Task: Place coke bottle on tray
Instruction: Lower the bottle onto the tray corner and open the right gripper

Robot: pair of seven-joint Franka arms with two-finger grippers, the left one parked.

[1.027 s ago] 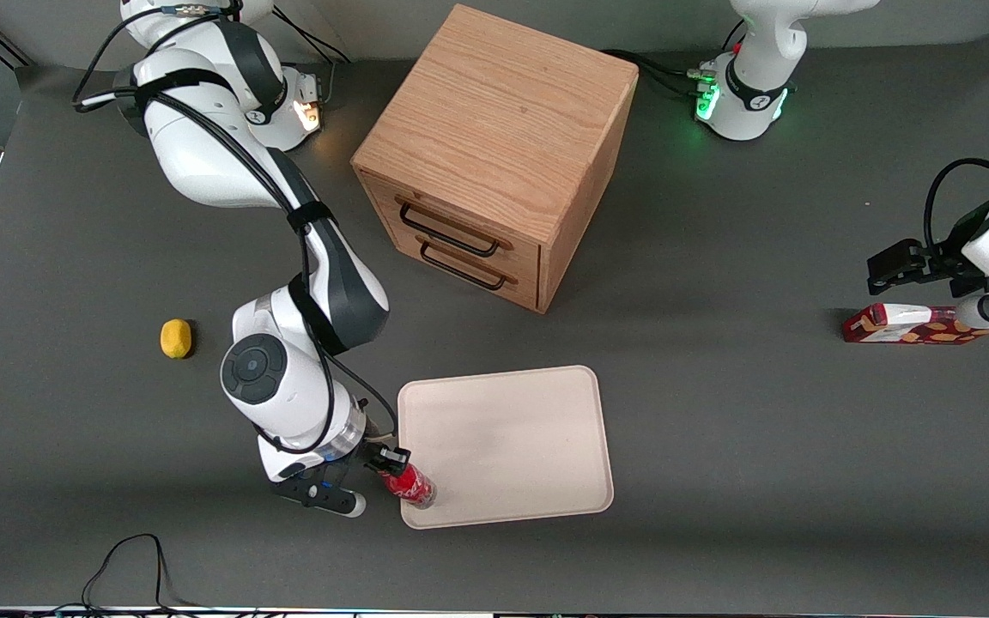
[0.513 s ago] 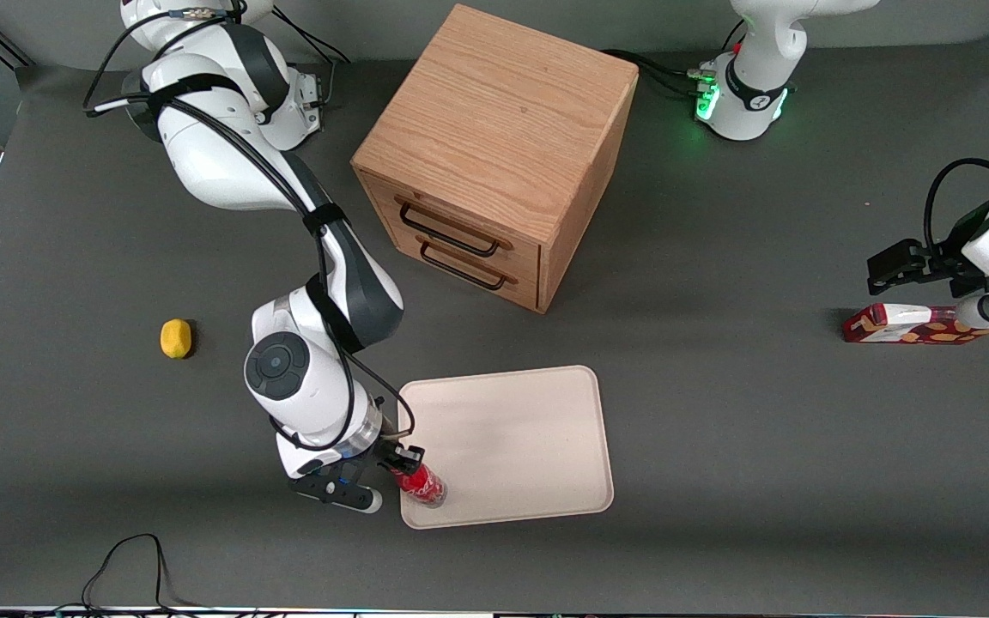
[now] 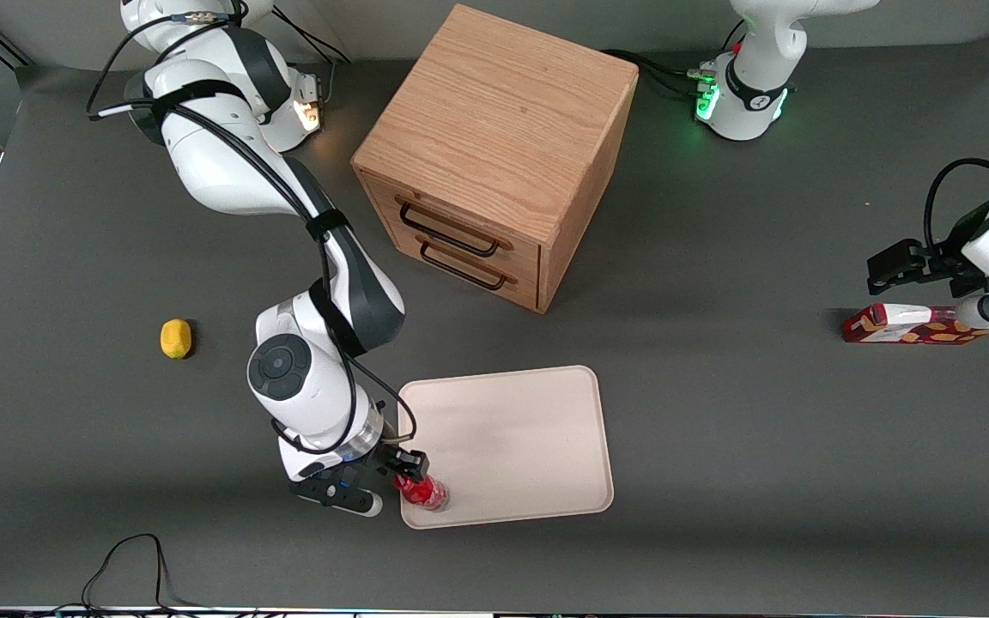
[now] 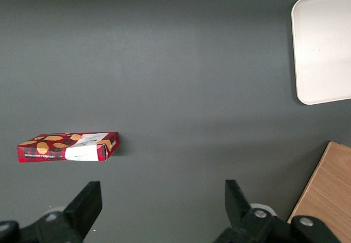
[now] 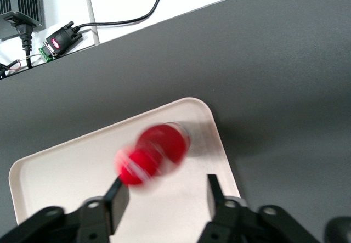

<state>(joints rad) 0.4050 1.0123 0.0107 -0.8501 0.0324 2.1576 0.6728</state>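
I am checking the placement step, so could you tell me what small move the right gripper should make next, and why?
Probably lift the gripper straight up, clear of the coke bottle. Its fingers stand apart, not clamping the bottle, which rests on the tray close to a corner of the rim; a sideways move might knock it over.

Wooden drawer cabinet [image 3: 494,154], lemon [image 3: 175,338], carton [image 3: 907,325].
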